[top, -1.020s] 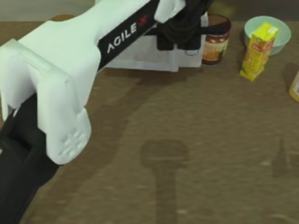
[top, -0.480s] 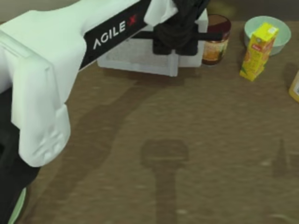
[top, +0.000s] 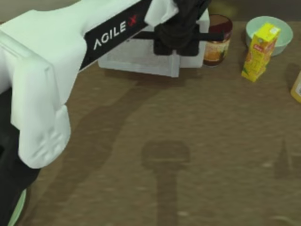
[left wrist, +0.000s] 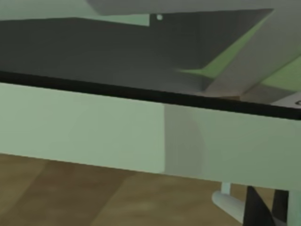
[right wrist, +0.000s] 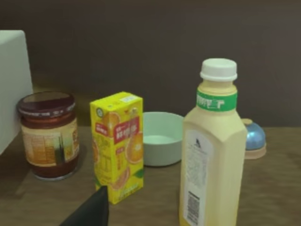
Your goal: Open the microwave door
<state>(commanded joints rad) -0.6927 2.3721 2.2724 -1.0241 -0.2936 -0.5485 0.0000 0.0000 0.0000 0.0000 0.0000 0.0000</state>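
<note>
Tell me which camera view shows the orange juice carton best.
The right wrist view: the orange juice carton stands upright with its printed front in full sight, between the jar and the bottle, in front of the bowl. The top view shows it smaller, from above. The left wrist view shows none of it.

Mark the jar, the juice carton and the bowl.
jar [right wrist: 47, 136], right wrist view, on its label.
juice carton [right wrist: 117, 146], right wrist view, on its printed front face.
bowl [right wrist: 162, 139], right wrist view, on its inner wall.
</note>
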